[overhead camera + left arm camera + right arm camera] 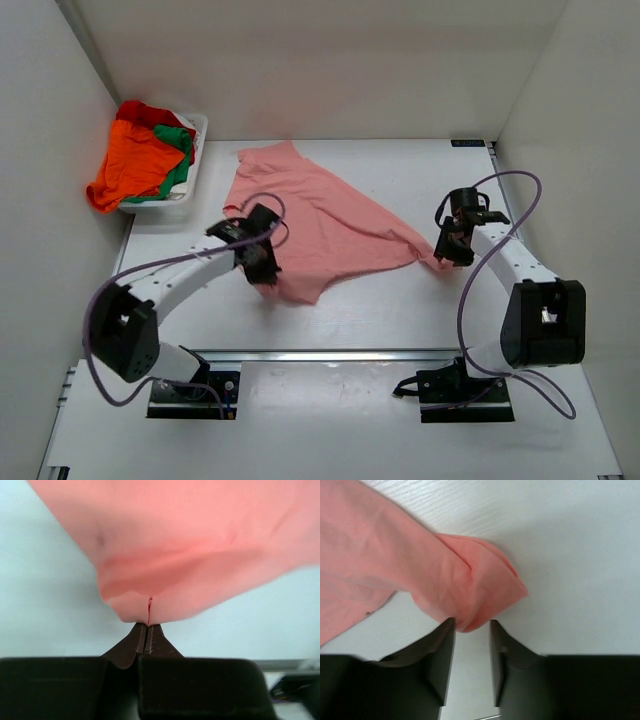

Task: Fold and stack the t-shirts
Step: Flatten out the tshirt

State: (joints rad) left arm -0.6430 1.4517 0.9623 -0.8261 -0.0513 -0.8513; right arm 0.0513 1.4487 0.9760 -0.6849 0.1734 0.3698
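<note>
Salmon pink across the middle of the tabletop (400, 310): a single t-shirt (320, 225), spread loose, long axis slanting from far left to near right. Pinched at its near-left edge by the left fingers (141, 637), pressed together on a fold of hem, cloth fanning out beyond the tips. At the opposite, right-hand end, a bunched corner lying just at the mouth of the right fingers (445, 647), standing apart, with the corner's tip barely between them and nothing gripped. Probably calls for closing there first, then drawing both ends taut along that slant for the opening fold; right arm plainly the nearer one for this corner. Some risk of catching only the top layer of the bunch.

Far left, against the wall, a white bin (197, 135) heaped with more: bright orange shirt (135, 165) spilling over the near rim, green shirt (180, 140) beside it, red shirt (145, 112) at the back. No folded stack anywhere in view.
</note>
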